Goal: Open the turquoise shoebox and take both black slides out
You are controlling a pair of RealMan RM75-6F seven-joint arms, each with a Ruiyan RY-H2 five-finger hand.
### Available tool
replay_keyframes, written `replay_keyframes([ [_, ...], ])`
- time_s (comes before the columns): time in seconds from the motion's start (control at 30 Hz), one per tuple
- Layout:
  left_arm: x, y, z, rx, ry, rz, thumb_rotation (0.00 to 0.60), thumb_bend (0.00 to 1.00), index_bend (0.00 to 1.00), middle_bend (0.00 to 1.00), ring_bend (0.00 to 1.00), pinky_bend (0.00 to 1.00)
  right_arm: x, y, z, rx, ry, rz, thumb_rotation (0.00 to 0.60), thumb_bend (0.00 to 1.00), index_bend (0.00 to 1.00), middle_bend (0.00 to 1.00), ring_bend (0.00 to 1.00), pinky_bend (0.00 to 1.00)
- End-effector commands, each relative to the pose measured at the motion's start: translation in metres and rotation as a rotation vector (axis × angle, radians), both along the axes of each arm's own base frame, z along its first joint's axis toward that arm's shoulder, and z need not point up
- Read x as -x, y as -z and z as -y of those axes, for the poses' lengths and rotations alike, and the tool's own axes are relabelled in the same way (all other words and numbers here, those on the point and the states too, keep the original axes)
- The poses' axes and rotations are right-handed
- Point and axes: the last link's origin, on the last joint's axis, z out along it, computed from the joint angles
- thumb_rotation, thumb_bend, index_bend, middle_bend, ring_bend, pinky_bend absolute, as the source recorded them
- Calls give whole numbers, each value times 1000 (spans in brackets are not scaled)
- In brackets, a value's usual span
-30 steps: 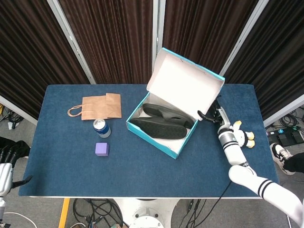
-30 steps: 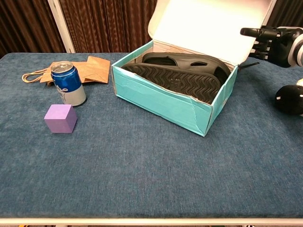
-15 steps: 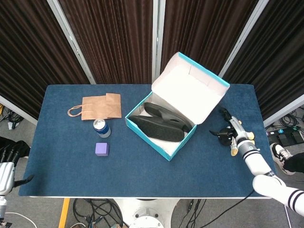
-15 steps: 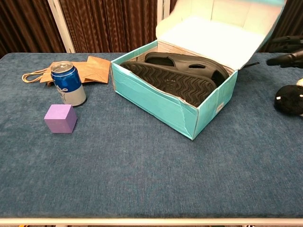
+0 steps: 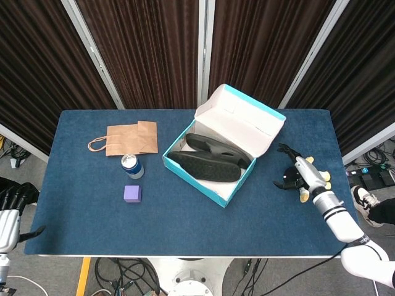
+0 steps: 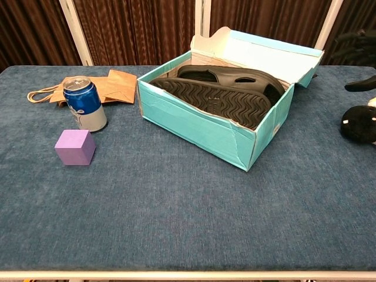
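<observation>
At the far left, off the table's edge, the left hand [image 5: 7,217] hung low just as it had a moment before. Its dark fingers were too small to show if they were loose or curled. It held nothing that could be seen.

In the middle, the box [image 5: 212,187] was where the change was. A second before, its lid [image 5: 242,123] had stood straight up with the right hand at its edge. Now the lid had dropped back and leaned away behind the box, wide open. The box had also slid a little on the table [image 5: 185,228].

On the right, the right hand [image 5: 295,172] had let go of the lid and pulled away. It hovered over the table, well apart from the box, with its fingers spread and nothing in them.

So the first job looked done: the box was open and stayed open by itself. The second job had not begun, for both slides were lying inside the box, side by side. A hand would need to come back and reach in.

Counted from left to right, there were:
- one paper bag [image 5: 126,138]
- one can [image 5: 131,165]
- one purple block [image 5: 132,193]
- one box with one lid
- two slides, the front slide [image 6: 217,101] and the back slide [image 6: 235,76]
- one toy [image 6: 358,124], just beside the right hand
- two hands
</observation>
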Motion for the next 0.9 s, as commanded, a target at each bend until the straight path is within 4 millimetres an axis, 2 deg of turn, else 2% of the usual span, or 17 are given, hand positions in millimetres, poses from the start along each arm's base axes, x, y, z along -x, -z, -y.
replay_keyframes([
  [0.03, 1, -1, 2, -3, -6, -1, 600, 0, 166, 87, 13, 46, -33, 1, 8, 33, -214, -146, 600, 129, 7, 135, 0, 0],
  [0.2, 2, -1, 4, -6, -10, 2, 600, 0, 166, 87, 13, 47, -67, 22, 25, 3, -351, -281, 600, 129, 25, 143, 0, 0],
  [0.43, 3, -2, 5, -12, -12, 2, 600, 0, 166, 87, 13, 46, -115, 74, 55, -56, -465, -413, 600, 128, 44, 153, 0, 0],
  [0.63, 6, -3, 7, -16, -23, 1, 600, 0, 166, 87, 13, 46, -142, 117, 75, -54, -519, -546, 600, 123, 57, 158, 0, 0],
  [0.9, 8, -3, 9, -18, -34, 0, 600, 0, 166, 87, 13, 46, -168, 158, 80, -57, -553, -626, 600, 118, 73, 165, 0, 0],
])
